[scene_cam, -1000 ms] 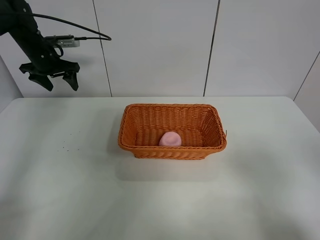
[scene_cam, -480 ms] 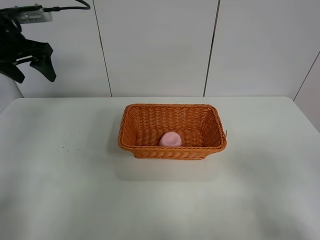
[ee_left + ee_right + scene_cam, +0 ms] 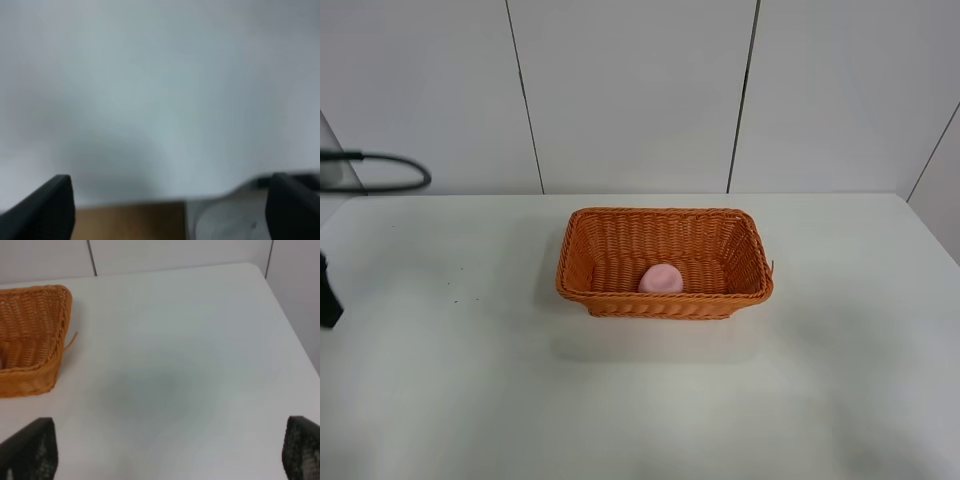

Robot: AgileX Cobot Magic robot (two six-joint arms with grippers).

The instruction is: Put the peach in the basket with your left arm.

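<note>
The pale-pink peach (image 3: 661,278) lies inside the orange woven basket (image 3: 665,216), at the middle of its near side, on the white table. Nothing touches it. Only the left arm's black cable (image 3: 390,183) and a dark sliver of the arm (image 3: 328,296) show at the far left edge, well away from the basket. In the blurred left wrist view the left gripper (image 3: 170,205) is open and empty, fingertips (image 3: 50,200) far apart. In the right wrist view the right gripper (image 3: 166,447) is open and empty over bare table, with a corner of the basket (image 3: 45,335) beside it.
The white table (image 3: 820,380) has its back edge against a white panelled wall (image 3: 640,90). A few small dark specks (image 3: 455,285) lie on the table left of the basket. The table's right corner (image 3: 257,270) shows in the right wrist view.
The left arm with its open gripper has swung away from the upper left and moved sideways almost out of the exterior view. The peach and the basket have not moved.
</note>
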